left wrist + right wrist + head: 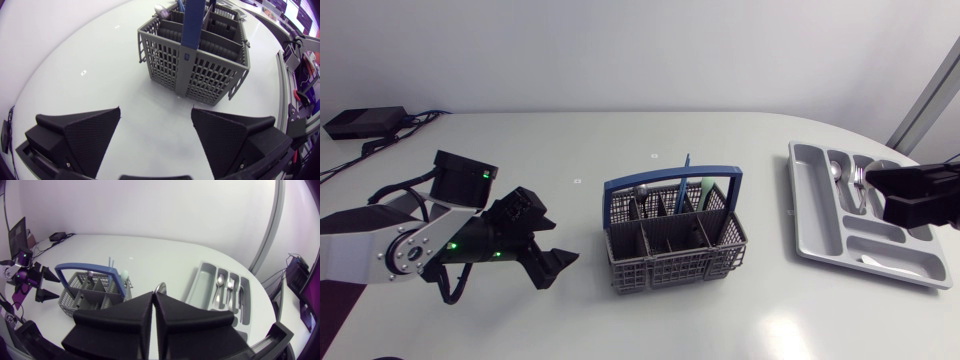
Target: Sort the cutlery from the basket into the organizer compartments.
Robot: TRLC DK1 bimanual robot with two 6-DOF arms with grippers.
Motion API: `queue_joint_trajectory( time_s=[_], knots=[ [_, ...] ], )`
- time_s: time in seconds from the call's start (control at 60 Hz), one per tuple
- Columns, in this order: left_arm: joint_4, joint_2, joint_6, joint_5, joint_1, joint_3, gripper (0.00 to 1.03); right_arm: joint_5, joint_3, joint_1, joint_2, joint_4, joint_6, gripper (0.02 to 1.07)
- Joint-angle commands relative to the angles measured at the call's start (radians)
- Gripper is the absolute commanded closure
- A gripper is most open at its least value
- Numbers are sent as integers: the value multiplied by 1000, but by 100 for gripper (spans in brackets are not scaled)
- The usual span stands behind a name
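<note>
A white table [620,140] carries everything. The left arm [380,250] lies low at the table's left side. Its gripper [156,109] is spread wide just above the surface, aimed at the basket with nothing between its fingers. The right arm [925,195] hangs over the organizer. Its gripper [154,294] is pressed together, pinching a silver piece [160,285] whose rounded end peeks past the tips; I cannot tell what kind it is.

The grey basket [670,268], with a blue handle [670,180], stands mid-table and holds a spoon [642,188] and a thin blue utensil [686,165] upright. The grey organizer [810,200] lies well to its right, with a spoon [835,170] and fork [857,180] in neighbouring compartments.
</note>
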Motion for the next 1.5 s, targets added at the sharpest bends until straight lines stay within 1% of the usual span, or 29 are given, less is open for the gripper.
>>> queue_joint_trajectory(
  time_s=[0.0, 0.183, 0.267, 0.467, 0.617, 0.733, 0.833, 0.867, 1.117, 1.15, 1.167, 1.2, 1.3, 1.433, 1.483],
  knots=[
    [-17, 17, 25, 8, -3, 16, 5, -60, -46, -150, 69, 28, -64, 101],
    [-32, 10, 25, 8, -1, 20, 5, -72, -73, -326, 216, 103, -129, 101],
    [-33, 8, 25, 8, -3, 22, 5, -64, -83, -357, 275, 126, -144, 101],
    [-46, 8, 23, 6, -14, 22, 5, -54, -83, -481, 460, 195, -226, 101],
    [-60, 3, 23, 5, -17, 22, 5, -17, -84, -526, 557, 258, -268, 101],
    [-73, -6, 23, 2, -17, 25, 5, -14, -93, -558, 620, 307, -298, 101],
    [-90, -18, 23, 0, -21, 31, 5, 2, -93, -592, 710, 367, -327, 101],
    [-99, -24, 23, -1, -24, 34, 5, 14, -89, -613, 770, 400, -344, 101],
    [-129, -47, 23, -4, -35, 43, 5, 37, -89, -639, 934, 488, -388, 100],
    [-135, -50, 22, -4, -37, 45, 5, 37, -90, -639, 939, 493, -388, 97],
    [-138, -52, 22, -4, -38, 45, 5, 37, -92, -639, 939, 496, -388, 91],
    [-142, -56, 22, -4, -43, 46, 5, 37, -95, -638, 939, 496, -388, 86],
    [-167, -75, 20, -4, -50, 54, 5, 37, -95, -636, 927, 496, -387, 79],
    [-199, -106, 14, -4, -67, 68, 5, 37, -96, -624, 910, 488, -384, 58],
    [-207, -112, 11, -4, -75, 72, 5, 37, -101, -618, 897, 488, -382, 54]
  ],
)
